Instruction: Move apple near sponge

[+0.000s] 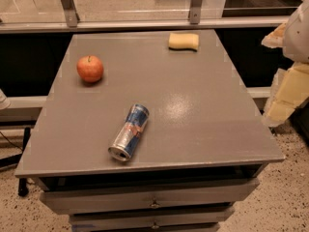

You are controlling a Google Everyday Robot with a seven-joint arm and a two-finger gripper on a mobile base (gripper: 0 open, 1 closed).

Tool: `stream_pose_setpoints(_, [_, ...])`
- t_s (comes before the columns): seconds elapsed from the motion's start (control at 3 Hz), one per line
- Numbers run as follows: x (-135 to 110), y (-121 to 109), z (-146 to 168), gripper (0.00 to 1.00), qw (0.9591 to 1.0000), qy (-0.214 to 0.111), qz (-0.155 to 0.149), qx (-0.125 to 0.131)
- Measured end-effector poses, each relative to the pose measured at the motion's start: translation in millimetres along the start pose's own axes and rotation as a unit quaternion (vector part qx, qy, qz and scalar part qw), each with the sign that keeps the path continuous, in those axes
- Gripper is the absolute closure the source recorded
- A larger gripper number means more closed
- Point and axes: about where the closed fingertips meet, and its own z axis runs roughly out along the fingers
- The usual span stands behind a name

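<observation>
The red-orange apple (90,68) stands on the left part of the grey table (193,129), toward the back. The pale yellow sponge (183,41) lies near the table's back edge, right of centre, well apart from the apple. My gripper (284,100), cream-coloured, hangs off the table's right side at the frame's edge, beyond the table top. It is far from the apple and holds nothing that I can see.
A blue-and-silver drink can (129,132) lies on its side near the table's front, left of centre. Drawers (154,204) sit under the table top. A metal rail with glass (145,23) runs behind the table. Speckled floor (285,197) is at the right.
</observation>
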Motion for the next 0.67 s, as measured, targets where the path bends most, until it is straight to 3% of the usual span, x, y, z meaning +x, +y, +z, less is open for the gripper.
stream_pose_setpoints(0.33, [-24.9,-6.5,22.9,0.0,0.9983,-0.058,0.001,-0.01])
stream_pose_setpoints(0.67, [-88.3,-24.2,73.0,0.0,0.9844,-0.172,-0.014,-0.036])
